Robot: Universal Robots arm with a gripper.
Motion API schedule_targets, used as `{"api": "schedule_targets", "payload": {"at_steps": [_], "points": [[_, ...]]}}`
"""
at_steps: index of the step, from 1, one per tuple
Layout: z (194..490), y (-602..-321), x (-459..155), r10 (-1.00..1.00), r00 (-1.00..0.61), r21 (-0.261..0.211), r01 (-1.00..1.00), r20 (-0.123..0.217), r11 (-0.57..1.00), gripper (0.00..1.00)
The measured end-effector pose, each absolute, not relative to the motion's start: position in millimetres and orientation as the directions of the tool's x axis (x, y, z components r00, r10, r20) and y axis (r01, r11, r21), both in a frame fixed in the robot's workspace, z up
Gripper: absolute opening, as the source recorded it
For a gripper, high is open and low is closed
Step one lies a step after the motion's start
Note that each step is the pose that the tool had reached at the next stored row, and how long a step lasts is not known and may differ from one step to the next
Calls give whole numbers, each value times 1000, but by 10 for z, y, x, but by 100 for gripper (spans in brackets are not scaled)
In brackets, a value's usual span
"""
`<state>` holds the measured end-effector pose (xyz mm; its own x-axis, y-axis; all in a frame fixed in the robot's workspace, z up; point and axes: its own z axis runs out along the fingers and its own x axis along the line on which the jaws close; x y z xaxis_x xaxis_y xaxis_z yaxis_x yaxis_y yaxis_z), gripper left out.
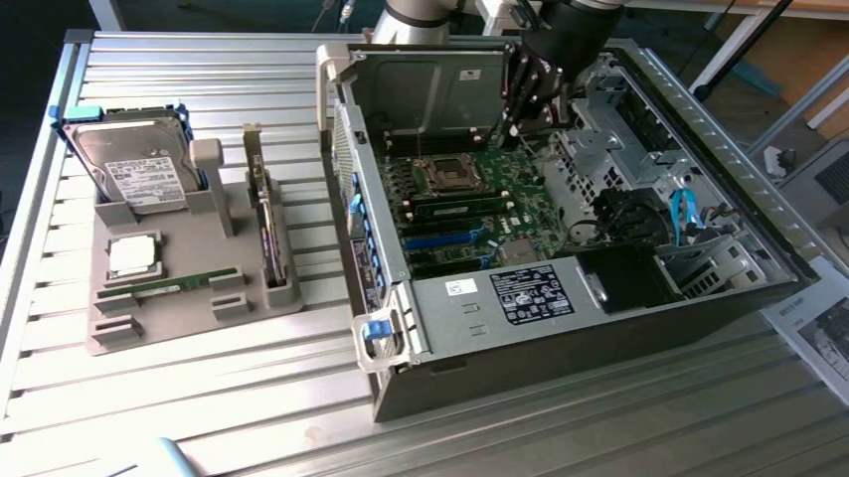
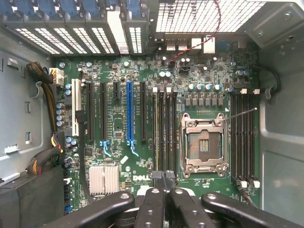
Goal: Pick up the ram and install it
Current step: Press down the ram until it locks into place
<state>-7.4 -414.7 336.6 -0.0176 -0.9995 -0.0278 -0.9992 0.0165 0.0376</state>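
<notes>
A slatted metal bench (image 1: 199, 417) carries an open computer case (image 1: 531, 388), lying on its side towards the exterior view's right. A grey holder (image 1: 173, 318) sits on the bench at the exterior view's left, well apart from the case.

Inside the case the motherboard (image 2: 142, 66) faces up. The single arm reaches down into the far end of the case. Its pincer (image 1: 538, 89) hangs above the board.

In the wrist view the pincer (image 2: 164, 179) is closed, with its dark fingertips (image 2: 157, 176) pressed together and nothing between them. It hovers over the long black memory slots (image 2: 165, 128), just beside the empty processor socket (image 2: 202, 142).

In the holder we see a hard drive (image 1: 133, 169) propped up at the far end. The ram (image 1: 170, 286) lies flat in a groove near the front. It is a thin green stick that nothing touches.

The relation that matters is this. The ram lies outside the case, well away from the pincer, off to the exterior view's left and nearer the front of the bench. Its long axis runs roughly across the exterior view, rising slightly towards the right. The case wall stands between the ram and the pincer.

We judge that the pick-up has not yet begun. A greenish strip among the slots shows in the exterior view, but we cannot tell what it is.
</notes>
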Motion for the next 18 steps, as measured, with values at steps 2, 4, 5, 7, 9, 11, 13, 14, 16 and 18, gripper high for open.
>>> {"api": "schedule_targets", "payload": {"at_steps": [2, 4, 5, 7, 9, 11, 13, 14, 16, 18], "points": [[3366, -4147, -74, -999, -18, 38, -999, -28, 17, 10], [3366, -4147, -74, -999, -18, 38, -999, -28, 17, 10], [3366, -4147, -74, -999, -18, 38, -999, -28, 17, 10], [3366, -4147, -74, -999, -18, 38, -999, -28, 17, 10], [3366, -4147, -74, -999, -18, 38, -999, -28, 17, 10], [3366, -4147, -69, -999, -17, 38, -999, -28, 16, 10], [3365, -4147, -35, -999, -18, 38, -999, -28, 17, 10], [3365, -4147, 0, -999, -18, 38, -999, -28, 17, 10], [3367, -4146, 65, -999, -18, 38, -999, -28, 17, 10], [3367, -4146, 104, -999, -18, 38, -999, -28, 17, 10]]}}
